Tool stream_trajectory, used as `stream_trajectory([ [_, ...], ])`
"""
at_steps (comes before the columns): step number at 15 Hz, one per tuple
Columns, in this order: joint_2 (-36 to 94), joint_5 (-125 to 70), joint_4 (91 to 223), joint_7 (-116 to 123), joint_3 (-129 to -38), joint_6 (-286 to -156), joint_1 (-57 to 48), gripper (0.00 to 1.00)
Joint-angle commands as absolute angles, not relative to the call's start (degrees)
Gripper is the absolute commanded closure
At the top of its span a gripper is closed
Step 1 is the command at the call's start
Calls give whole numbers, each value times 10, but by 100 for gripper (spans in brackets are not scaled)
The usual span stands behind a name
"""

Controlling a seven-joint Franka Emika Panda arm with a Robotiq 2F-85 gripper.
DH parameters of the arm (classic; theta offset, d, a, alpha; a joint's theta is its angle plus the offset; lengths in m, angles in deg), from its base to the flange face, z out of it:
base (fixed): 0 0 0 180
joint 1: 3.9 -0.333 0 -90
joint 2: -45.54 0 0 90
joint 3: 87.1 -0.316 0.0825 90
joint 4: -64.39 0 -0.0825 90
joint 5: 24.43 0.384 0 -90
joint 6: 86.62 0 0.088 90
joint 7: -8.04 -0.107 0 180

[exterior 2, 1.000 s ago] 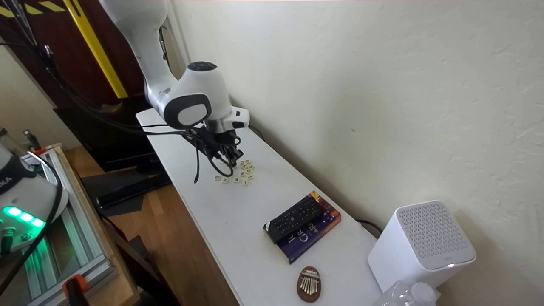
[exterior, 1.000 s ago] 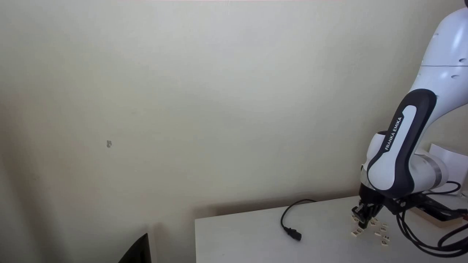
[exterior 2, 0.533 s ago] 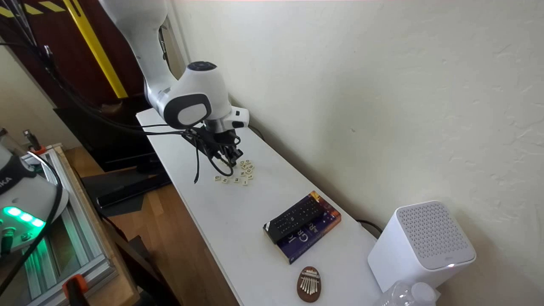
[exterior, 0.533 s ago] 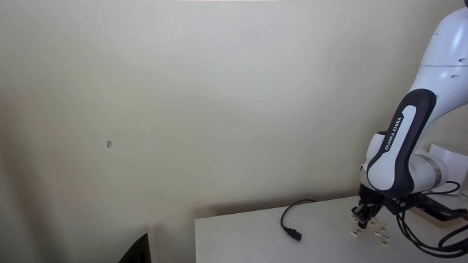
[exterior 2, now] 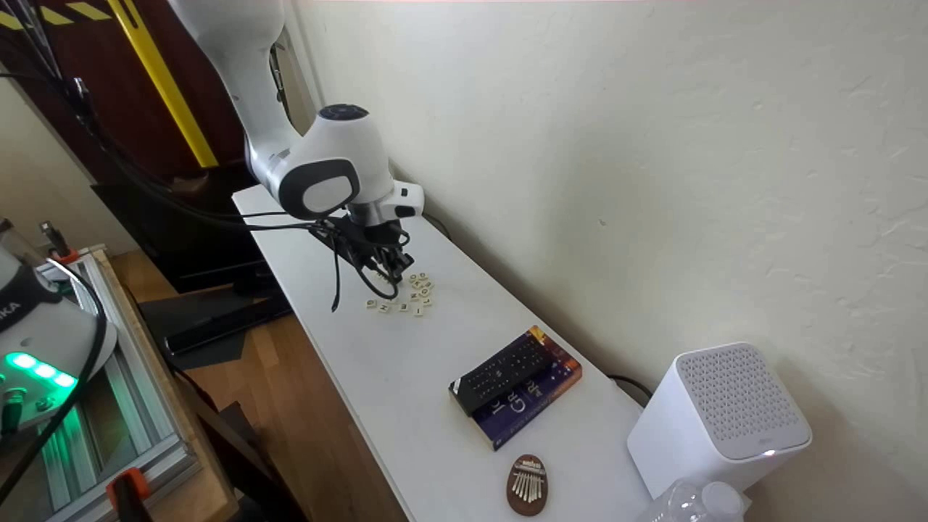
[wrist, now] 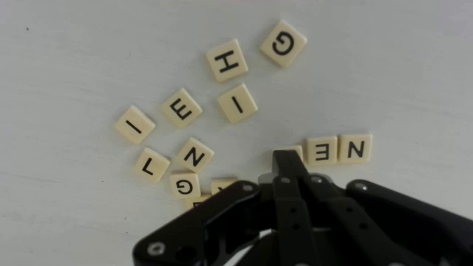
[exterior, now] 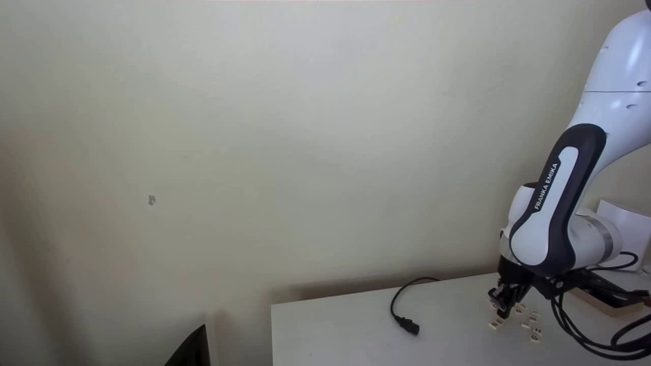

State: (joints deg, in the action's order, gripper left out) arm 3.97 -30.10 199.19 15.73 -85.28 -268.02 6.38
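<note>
In the wrist view my gripper [wrist: 287, 154] is shut, its fingertips together with nothing visible between them. The tips lie over a cream letter tile [wrist: 298, 149], hiding most of it and its letter; I cannot tell whether they touch it. To its right, an E tile [wrist: 321, 150] and an N tile [wrist: 355, 148] stand side by side in a row with it. In both exterior views the gripper [exterior: 502, 313] points down low over the white table [exterior 2: 406, 377], among the scattered tiles [exterior 2: 419, 296].
Loose tiles lie up and left in the wrist view: a G [wrist: 283, 43], an H [wrist: 227, 60], an L [wrist: 151, 164] and several more. A black plug cable [exterior: 408, 325], a book [exterior 2: 522, 413] under a black keypad [exterior 2: 504, 371], a thumb piano [exterior 2: 527, 484] and a white box [exterior 2: 718, 420] share the table.
The arm and gripper have shifted very slightly to the left in both exterior views. The gripper stays shut, and the tiles show no visible movement.
</note>
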Motion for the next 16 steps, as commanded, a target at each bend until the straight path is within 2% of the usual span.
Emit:
stream_trajectory([
  [1, 31, -304, 1996, 161, -851, -2671, 57, 100],
  [16, 27, -307, 2000, 162, -828, -2675, 29, 100],
])
